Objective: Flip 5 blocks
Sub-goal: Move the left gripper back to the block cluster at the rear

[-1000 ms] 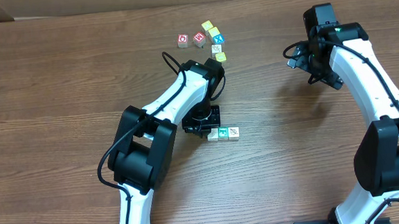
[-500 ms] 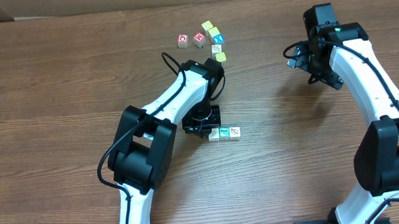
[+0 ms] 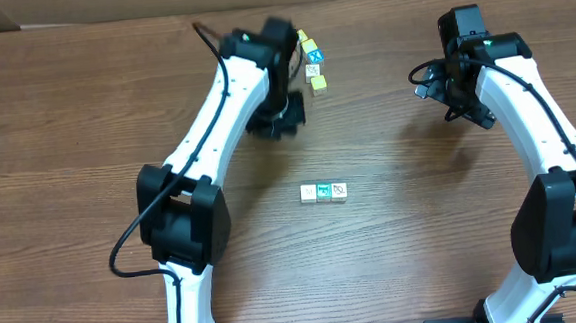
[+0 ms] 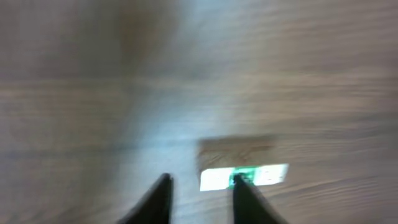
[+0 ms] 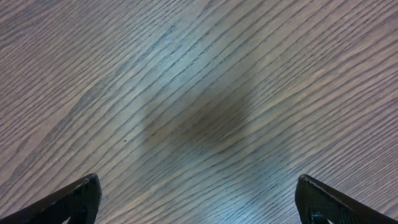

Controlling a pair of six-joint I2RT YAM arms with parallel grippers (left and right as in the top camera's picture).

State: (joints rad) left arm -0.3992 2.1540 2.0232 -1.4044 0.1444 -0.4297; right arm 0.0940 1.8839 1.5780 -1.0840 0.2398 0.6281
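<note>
Three blocks lie in a tight row at mid-table, a pale, a teal and another pale one. The same row shows blurred in the left wrist view, just past the fingertips. More blocks sit in a cluster at the back, partly hidden by my left arm. Beside that cluster hangs my left gripper, its jaws a little apart with nothing between them. My right gripper is wide open over bare wood at the right, holding nothing.
The wooden table runs under everything. A cardboard wall borders its far edge. The left arm's links stretch from the near edge up to the back cluster.
My left arm has swung from the mid-table row up to the back, near the cluster. Its jaws have parted. The right arm has stayed put.
</note>
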